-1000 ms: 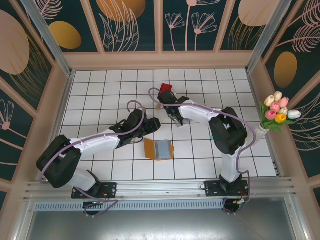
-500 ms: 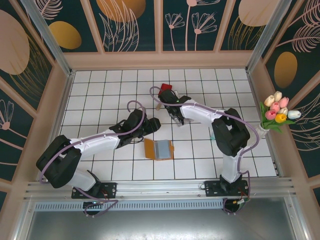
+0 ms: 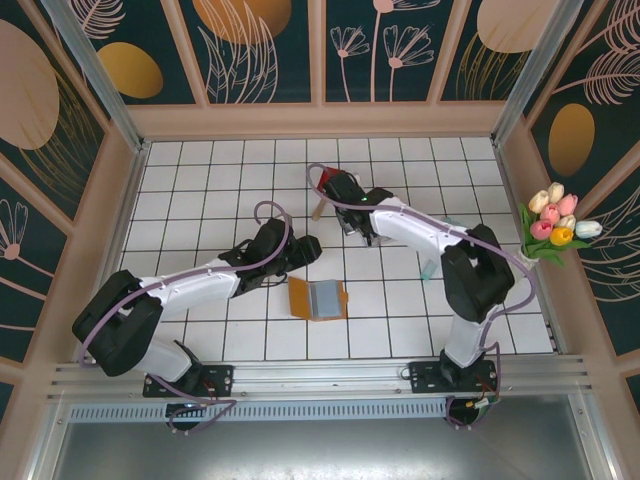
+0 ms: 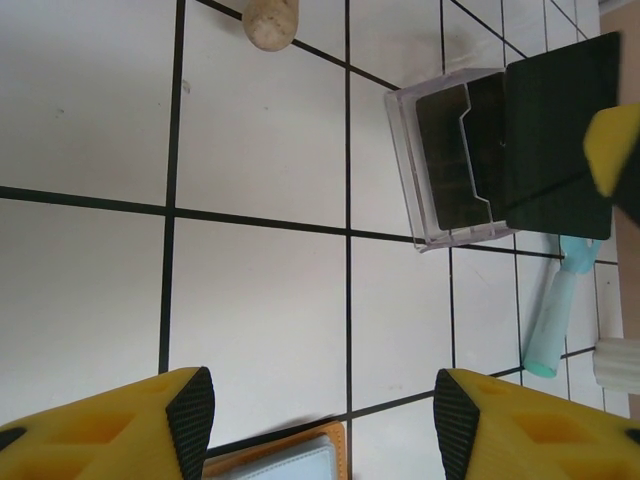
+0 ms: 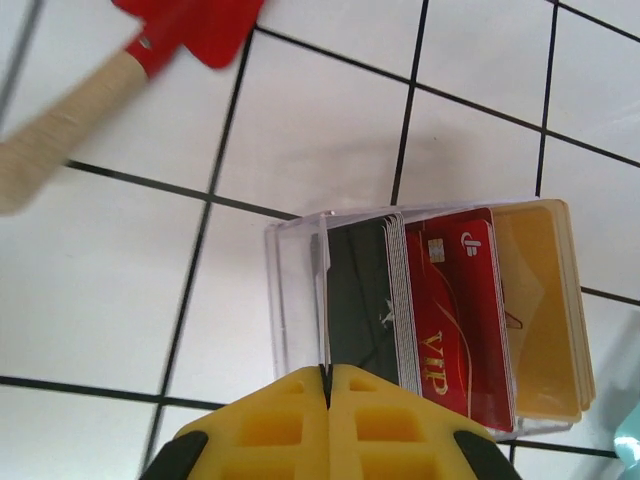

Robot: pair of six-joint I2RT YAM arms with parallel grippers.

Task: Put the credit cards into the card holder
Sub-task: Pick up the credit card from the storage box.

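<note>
- The left gripper [image 3: 306,250] hovers over the white tiled table [image 3: 200,190], its yellow fingers [image 4: 120,425] spread apart with nothing between them.
- The square orange-tan leather-look card holder [image 3: 318,298] lies open on the tiles just in front of that gripper. Its edge also shows between the fingertips in the left wrist view [image 4: 275,462].
- The red paddle with a wooden handle [image 5: 190,25] lies on the tiles beyond the clear plastic box [image 5: 295,290].
- The box holds the credit cards [image 5: 455,320] standing on edge, packed side by side: a black plastic card [image 5: 355,300], a red one marked VIP, then tan-yellow ones.
- The right gripper [image 5: 328,385] is over the box, fingers pressed together, pinching the black plastic card at its near edge.
- A pale teal plastic tool [image 4: 555,310] lies just right of the box.
- A bunch of tulips [image 3: 555,225] stands at the table's right wall.
</note>
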